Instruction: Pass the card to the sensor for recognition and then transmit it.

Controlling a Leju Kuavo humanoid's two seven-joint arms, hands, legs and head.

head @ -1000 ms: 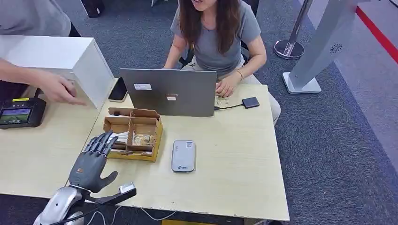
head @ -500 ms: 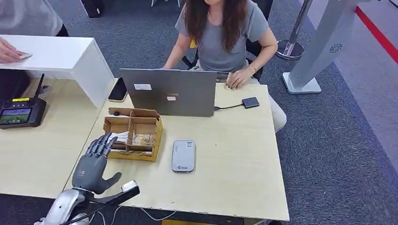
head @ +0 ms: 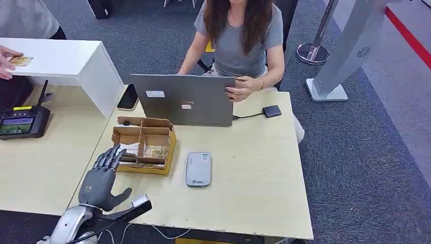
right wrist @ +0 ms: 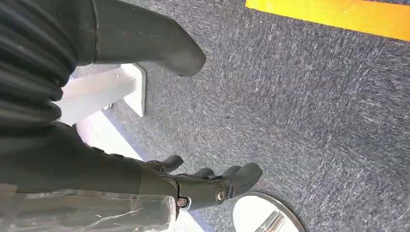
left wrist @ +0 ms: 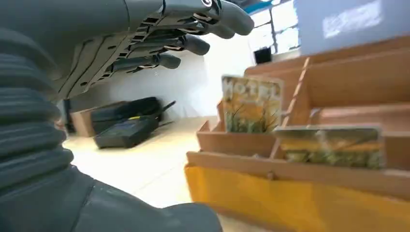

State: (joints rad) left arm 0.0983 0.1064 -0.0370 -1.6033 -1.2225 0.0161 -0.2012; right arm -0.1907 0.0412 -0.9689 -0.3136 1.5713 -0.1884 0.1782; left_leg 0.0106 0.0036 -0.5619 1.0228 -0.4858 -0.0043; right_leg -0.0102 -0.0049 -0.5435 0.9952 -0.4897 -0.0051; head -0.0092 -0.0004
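Currently the left hand [head: 99, 178] hovers over the wooden table [head: 254, 178], fingers extended and spread, holding nothing, its fingertips [head: 113, 153] just beside the near left corner of the cardboard organiser [head: 145, 146]. Cards [left wrist: 251, 104] stand upright in the organiser's compartments; the left wrist view shows one marked "HOTEL" and a second card [left wrist: 329, 146] lying lower in the neighbouring slot. The right hand [right wrist: 208, 186] hangs over grey carpet [right wrist: 314, 96], fingers loosely apart and empty. A grey card reader [head: 198, 169] lies flat on the table just right of the organiser. Behind them stands a laptop [head: 183, 99], a seated person [head: 239, 35] touching its edge. At far left, another person's hand [head: 6, 61] holds a card [head: 20, 60] on a white shelf [head: 66, 63], above a black terminal [head: 23, 122].
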